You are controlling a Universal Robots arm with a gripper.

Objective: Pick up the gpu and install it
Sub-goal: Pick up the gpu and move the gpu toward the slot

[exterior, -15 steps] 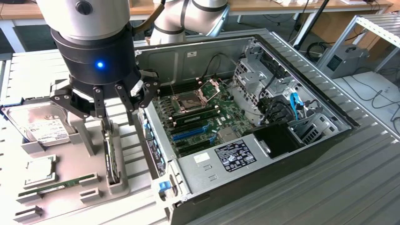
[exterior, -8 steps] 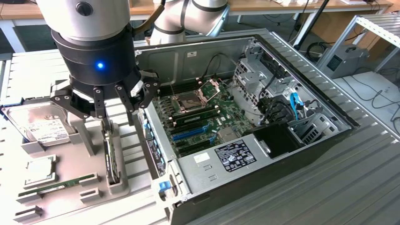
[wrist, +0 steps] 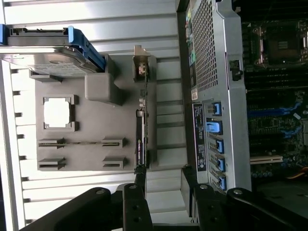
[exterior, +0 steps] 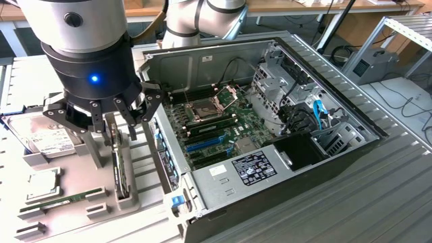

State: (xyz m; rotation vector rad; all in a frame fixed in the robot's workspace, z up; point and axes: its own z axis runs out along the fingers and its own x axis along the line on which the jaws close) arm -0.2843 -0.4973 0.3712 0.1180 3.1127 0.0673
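The gpu (exterior: 121,169) stands on edge in a slot of the grey parts holder (exterior: 81,177), a thin dark card seen edge-on. In the wrist view the gpu (wrist: 140,142) runs along the holder beside the computer case (wrist: 216,72), its metal bracket end (wrist: 141,65) farthest from me. My gripper (exterior: 116,126) hangs just above the card's near end with its fingers spread and nothing between them. In the wrist view my gripper (wrist: 163,192) is open, one dark finger (wrist: 137,202) lining up with the card's near end. Nothing is held.
The open computer case (exterior: 270,126) lies at the exterior view's right, its motherboard (exterior: 216,121) and blue slots (exterior: 202,144) exposed. On the holder sit a silver hard drive (exterior: 40,139), a square processor chip (exterior: 42,183) and a green memory stick (exterior: 64,200).
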